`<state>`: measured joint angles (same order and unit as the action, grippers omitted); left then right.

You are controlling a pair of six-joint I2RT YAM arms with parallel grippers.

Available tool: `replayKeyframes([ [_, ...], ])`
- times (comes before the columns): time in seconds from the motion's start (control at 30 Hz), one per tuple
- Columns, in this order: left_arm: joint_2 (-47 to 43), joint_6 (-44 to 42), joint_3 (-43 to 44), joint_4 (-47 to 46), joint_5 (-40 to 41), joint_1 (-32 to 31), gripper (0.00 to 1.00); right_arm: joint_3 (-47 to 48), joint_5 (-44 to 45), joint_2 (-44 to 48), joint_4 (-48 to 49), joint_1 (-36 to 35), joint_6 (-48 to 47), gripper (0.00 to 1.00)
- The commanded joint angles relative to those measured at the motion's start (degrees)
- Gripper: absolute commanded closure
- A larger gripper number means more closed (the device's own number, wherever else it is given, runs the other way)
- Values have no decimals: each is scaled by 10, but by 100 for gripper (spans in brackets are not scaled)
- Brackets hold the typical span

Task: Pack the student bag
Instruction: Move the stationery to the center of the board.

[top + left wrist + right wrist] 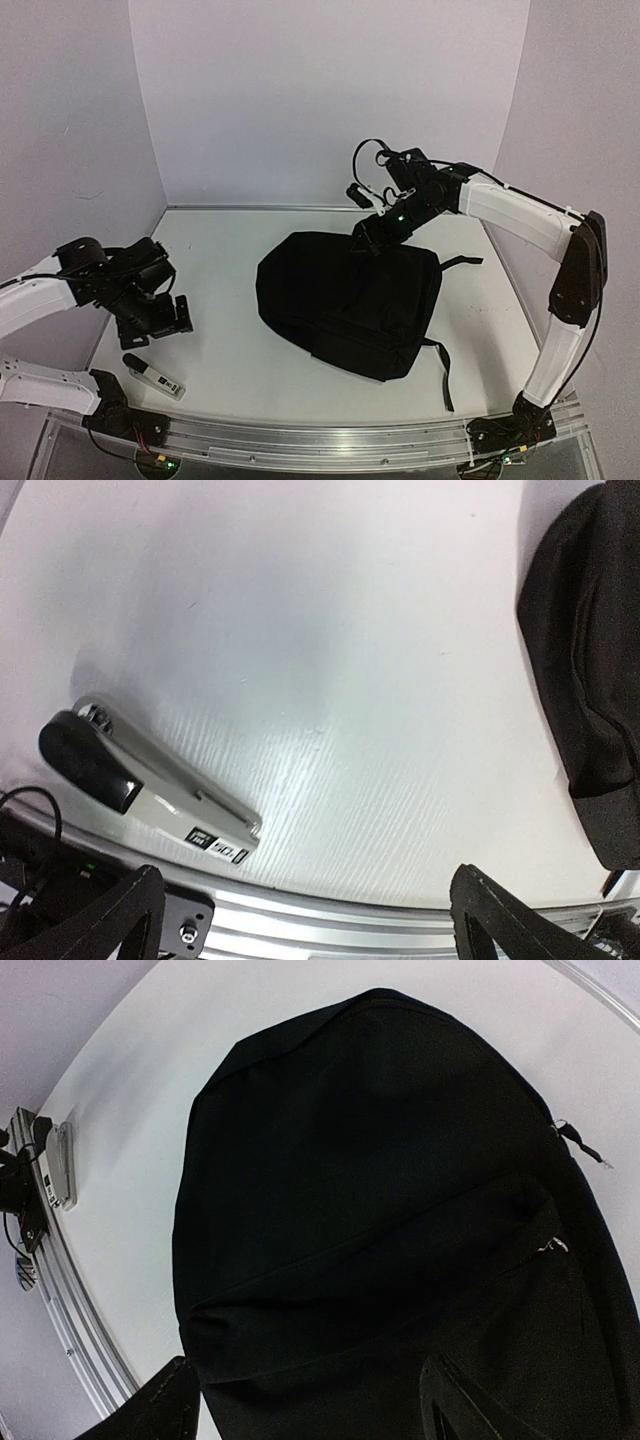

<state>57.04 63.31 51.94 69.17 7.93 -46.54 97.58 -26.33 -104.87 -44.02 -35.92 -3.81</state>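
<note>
The white tabletop (pixel 230 385) is partly taken up by the bag (pixel 350 300). It's lying flat around the middle, a bit to the right, with its rounded end pointing left. Its straps (pixel 444 375) trail off the right and near sides.

Your right arm (pixel 520 215) comes in from the right and reaches over the far edge of the bag. Its tool (pixel 308 1370) hangs right above the black fabric with both fingers spread, so it's open and gripping nothing.

Your left arm (pixel 40 295) is folded up over the left side of the tabletop, well apart from the bag. That tool (pixel 305 880) is gaping wide too, and all you get between the fingers is bare tabletop and the metal rail (pixel 350 925) along the near edge.

Down in the near-left corner a grey stapler (pixel 150 780) with a black end lies flat, just beside the rail and nearer than your left tool.

Smallest bit: a little silver zip pull (pixel 553 1246) sits on the bag's front, seen from the right wrist.
</note>
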Motion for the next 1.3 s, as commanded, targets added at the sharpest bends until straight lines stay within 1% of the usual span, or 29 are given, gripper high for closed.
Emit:
replayKeyframes([
  [0.0,-42,160,-38,95,14,1,0,-6,-9,27,25,3,3,25],
  [0.17,-40,281,-65,161,34,1,0,-9,-9,32,29,3,2,25],
  [0.3,-34,346,-68,177,69,1,0,-11,-6,37,29,3,2,25],
  [0.47,-15,405,-61,187,76,2,0,-11,3,42,29,3,-1,25],
  [0.57,4,434,-70,152,46,2,0,-5,2,38,29,3,2,25],
  [0.7,10,518,-107,94,10,2,0,-2,1,36,29,3,3,25],
  [0.8,16,560,-128,53,14,1,0,-1,0,35,29,3,3,25],
  [0.9,44,587,-118,53,44,1,0,-2,-1,37,29,3,1,25],
  [1.13,101,589,-139,-55,82,1,0,-10,1,43,29,3,-7,25],
  [1.27,113,568,-156,-103,113,1,0,-17,3,49,29,3,-12,25],
])
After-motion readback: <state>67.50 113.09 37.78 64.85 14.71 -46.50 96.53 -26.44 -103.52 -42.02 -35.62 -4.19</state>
